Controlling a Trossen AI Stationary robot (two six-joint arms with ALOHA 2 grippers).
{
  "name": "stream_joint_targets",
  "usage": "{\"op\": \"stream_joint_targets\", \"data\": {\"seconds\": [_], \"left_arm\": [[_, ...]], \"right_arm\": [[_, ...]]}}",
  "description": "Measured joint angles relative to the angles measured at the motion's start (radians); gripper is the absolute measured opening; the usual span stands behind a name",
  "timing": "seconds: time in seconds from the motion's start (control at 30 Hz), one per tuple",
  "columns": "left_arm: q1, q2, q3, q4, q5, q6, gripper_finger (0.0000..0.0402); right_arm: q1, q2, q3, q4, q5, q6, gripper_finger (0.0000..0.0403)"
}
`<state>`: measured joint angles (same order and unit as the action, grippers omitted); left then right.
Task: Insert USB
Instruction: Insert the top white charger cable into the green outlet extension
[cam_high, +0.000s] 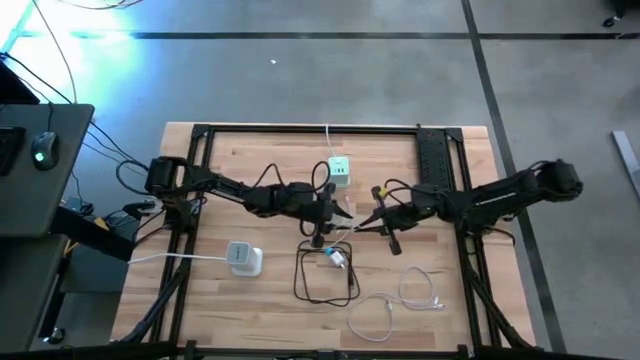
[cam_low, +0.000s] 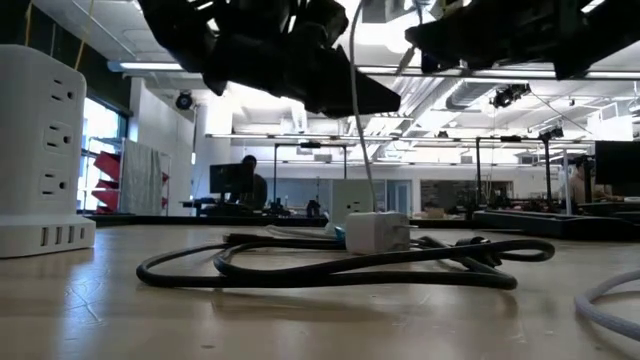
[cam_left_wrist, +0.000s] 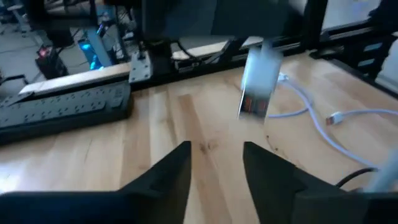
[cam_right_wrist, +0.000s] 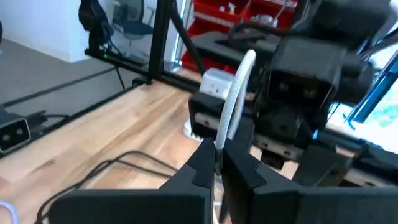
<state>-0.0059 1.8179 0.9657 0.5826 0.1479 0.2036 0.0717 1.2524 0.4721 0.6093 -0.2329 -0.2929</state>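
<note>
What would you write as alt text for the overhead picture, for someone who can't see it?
Seen from above, two dark robot arms meet over the middle of a wooden table, the left claw and right claw close together beside a small white charger. Below them lie a looped black cable, a white cable and a white power tower.

Bright overhead glare, backlit silhouettes, motion-blurred wrist views.

Black power strip (cam_left_wrist: 62, 109) — computer mouse (cam_high: 41, 149)
</note>
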Motion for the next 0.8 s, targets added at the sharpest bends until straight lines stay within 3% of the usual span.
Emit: {"op": "stream_joint_targets", "data": {"seconds": [0.23, 0.6, 0.8], "left_arm": [[-0.005, 0.002, -0.001, -0.007, -0.001, 0.001, 0.0153], [-0.008, 0.002, -0.001, -0.014, 0.001, -0.042, 0.0024], [-0.009, 0.001, -0.001, -0.033, -0.001, -0.044, 0.0029]], "right_arm": [[-0.009, 0.023, 0.006, -0.007, 0.021, -0.003, 0.0000], [-0.050, 0.022, 0.007, -0.017, 0.020, -0.001, 0.0000], [-0.052, 0.014, 0.007, -0.045, 0.055, -0.014, 0.0000]]}}
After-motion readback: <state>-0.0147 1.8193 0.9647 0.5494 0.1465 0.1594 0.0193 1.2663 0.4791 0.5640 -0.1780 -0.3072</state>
